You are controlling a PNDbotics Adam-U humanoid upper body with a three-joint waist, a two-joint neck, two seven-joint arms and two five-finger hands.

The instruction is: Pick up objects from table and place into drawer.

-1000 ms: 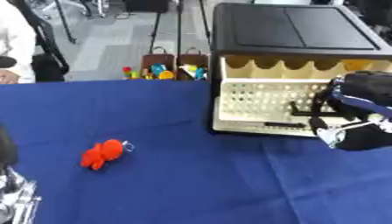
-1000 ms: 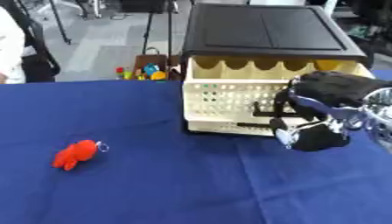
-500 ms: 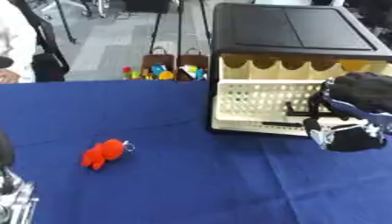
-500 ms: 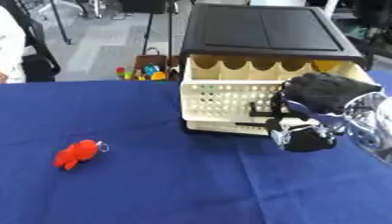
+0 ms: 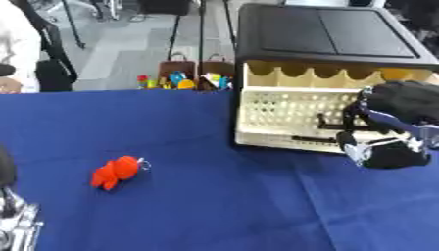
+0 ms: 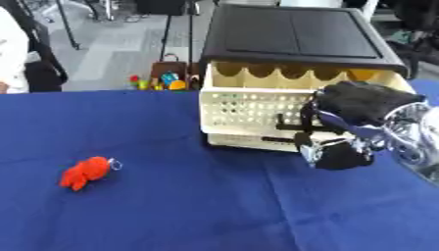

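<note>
A small red-orange toy [image 5: 116, 172] with a little ring lies on the blue table at the left. At the back right stands a drawer unit [image 6: 257, 105] with a black top and cream perforated drawer fronts; the upper drawer stands out a little. My right hand [image 6: 356, 122] is against the right part of the drawer front, fingers curled around the dark handle [image 6: 287, 126]. Only a sliver of my left hand [image 5: 13, 220] shows, in the lower left corner of the left eye view, far from the toy.
The blue cloth [image 5: 197, 206] covers the whole table. Behind the table's far edge two baskets of colourful items [image 5: 184, 81] sit on the floor. A person in white stands at the far left edge.
My right hand has slid a little to the left together with the drawer unit. The red toy has not moved.
</note>
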